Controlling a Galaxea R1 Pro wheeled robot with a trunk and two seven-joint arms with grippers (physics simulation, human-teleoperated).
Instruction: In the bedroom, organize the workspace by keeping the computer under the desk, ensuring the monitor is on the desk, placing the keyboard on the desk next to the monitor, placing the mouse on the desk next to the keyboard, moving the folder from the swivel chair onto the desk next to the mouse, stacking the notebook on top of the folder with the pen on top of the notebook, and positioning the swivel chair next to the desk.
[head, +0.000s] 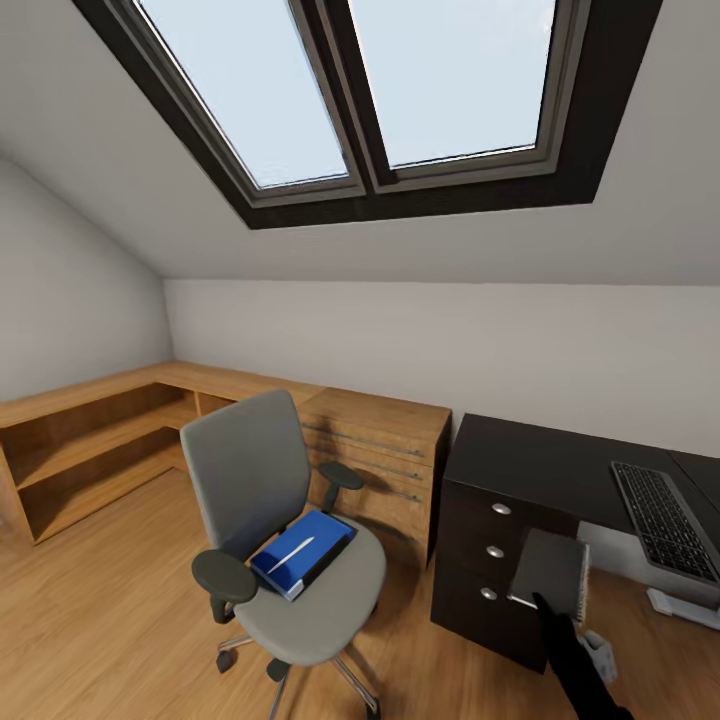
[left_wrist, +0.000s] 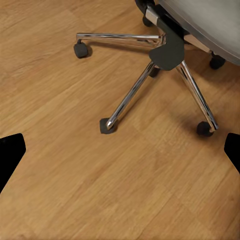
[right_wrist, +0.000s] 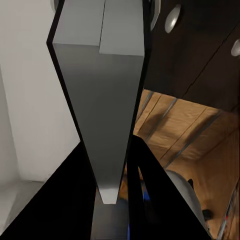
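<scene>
- Rightward, the right gripper (head: 548, 603) has its jaws clamped on a dark notebook (head: 552, 570) before the bench (head: 540, 465) drawers.
- Left gripper (left_wrist: 120, 155): jaws wide above the floor.
- Blue folder (head: 305, 548) lies on the swivel chair (head: 285, 540) seat, left of the bench.

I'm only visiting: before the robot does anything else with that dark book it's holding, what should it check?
1. Right gripper grips the notebook: ok.
2. Folder already on the desk: not ok, it lies on the swivel chair.
3. Pen off the folder: not ok, it lies on it.
4. Left gripper free: ok, open above the floor.
5. Keyboard on the desk: ok.
6. Mouse placed: cannot tell.
</scene>
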